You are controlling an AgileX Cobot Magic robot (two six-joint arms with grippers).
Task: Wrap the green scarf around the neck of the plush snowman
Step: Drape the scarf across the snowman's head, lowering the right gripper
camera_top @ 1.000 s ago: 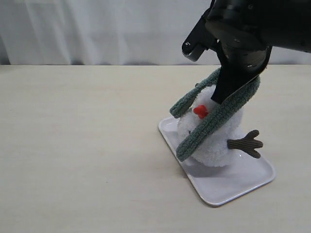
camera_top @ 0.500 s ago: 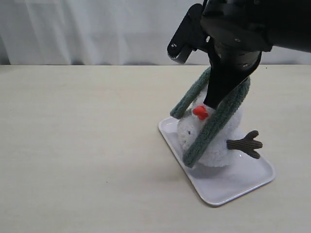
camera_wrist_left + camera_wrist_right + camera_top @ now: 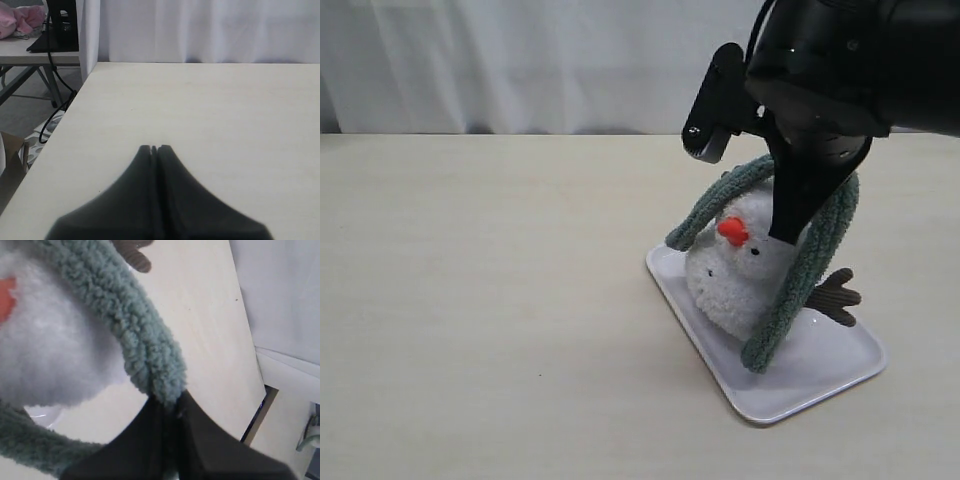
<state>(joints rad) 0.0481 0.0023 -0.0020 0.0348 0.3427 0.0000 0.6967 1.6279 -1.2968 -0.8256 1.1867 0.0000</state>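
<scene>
While hanging over the plush snowman, grips the green scarf with the right gripper, black fingers shut tight on a bunch of the fleece close against the white head. Carries the scarf as an arch over the top of the toy, up off the neck and not yet wound around it. Drops one strand on the left of the exterior view, with its rounded end free in the air beside the head and above the far corner of the white tray. Drops the other strand on the right, past the face and across the round body, down to the tray near its front edge; whether touching there, unclear. Sits the snowman on that tray, orange-red nose turned toward the left of the exterior view, one brown branch arm stuck out to the right above the tray. Rests the tray flat on the pale tabletop, right of the middle, before a white curtain. Elsewhere, holds the left gripper well above a bare stretch of tabletop near its edge, fingers pressed together with nothing between them. Beyond that edge, a side table with something soft and pink and black cables down to the floor
</scene>
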